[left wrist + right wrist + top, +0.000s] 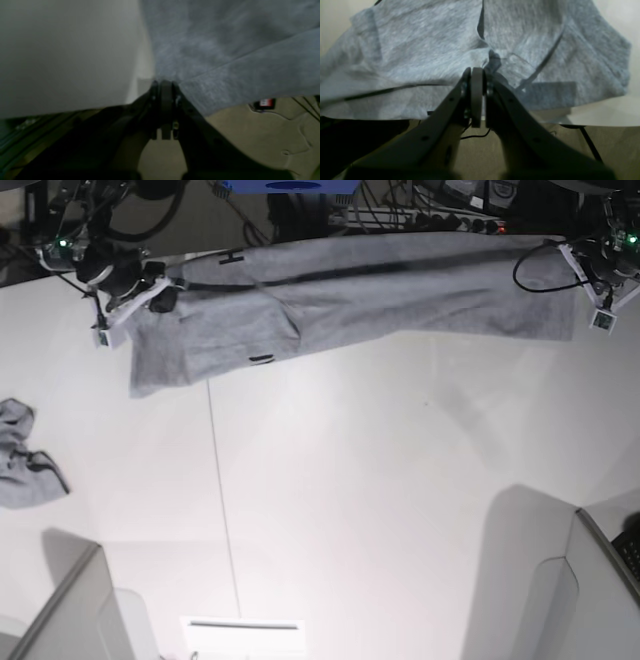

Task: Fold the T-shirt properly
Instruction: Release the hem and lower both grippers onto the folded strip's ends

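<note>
Base view has my right gripper [150, 292] and left gripper [578, 268] pinching opposite ends of the T-shirt [400, 285] (jaws nearly closed on cloth), stretching it along the table's [350, 480] far edge so it lies flat for folding

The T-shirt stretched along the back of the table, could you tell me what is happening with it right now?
Two robot arms are working on the grey T-shirt, which lies stretched out along the far edge of the white table. The right tool sits at one end of it and the left tool at the other, both with jaws nearly together right at the fabric's edge. No tidy fold shows yet. A smaller grey cloth lies apart near the table's side.
</note>
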`<act>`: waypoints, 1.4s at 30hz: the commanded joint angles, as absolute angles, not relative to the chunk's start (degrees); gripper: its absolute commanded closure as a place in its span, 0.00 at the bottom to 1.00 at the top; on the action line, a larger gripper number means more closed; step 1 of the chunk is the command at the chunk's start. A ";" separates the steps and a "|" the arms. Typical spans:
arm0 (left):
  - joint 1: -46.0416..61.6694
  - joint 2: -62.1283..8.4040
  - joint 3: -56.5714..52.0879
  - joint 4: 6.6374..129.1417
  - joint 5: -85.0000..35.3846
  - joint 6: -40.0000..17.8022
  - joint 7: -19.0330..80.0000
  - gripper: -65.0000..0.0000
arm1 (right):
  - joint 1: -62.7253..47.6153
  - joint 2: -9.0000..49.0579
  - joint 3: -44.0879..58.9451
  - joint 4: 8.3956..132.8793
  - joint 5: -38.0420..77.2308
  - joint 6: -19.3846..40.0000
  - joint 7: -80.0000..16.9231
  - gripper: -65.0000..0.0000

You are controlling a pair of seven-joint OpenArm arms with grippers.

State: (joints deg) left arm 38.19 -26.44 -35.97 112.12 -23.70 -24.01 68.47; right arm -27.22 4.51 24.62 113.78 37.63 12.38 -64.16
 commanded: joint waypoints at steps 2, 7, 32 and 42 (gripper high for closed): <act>38.55 -26.77 -36.62 112.92 -21.05 -23.78 68.09 0.79 | -27.65 5.05 25.10 114.15 38.29 12.09 -63.08 0.67; 38.55 -26.15 -37.05 113.19 -20.35 -23.78 68.00 0.43 | -28.09 5.49 25.27 114.42 38.11 12.09 -61.85 0.52; 22.73 -6.99 -29.41 103.16 3.12 -23.78 61.05 1.00 | -16.66 12.70 9.98 93.85 22.90 12.09 -41.27 1.00; 7.96 -5.76 -28.70 92.18 5.58 -23.69 61.49 1.00 | -8.75 11.30 16.84 84.00 22.90 8.66 -41.45 1.00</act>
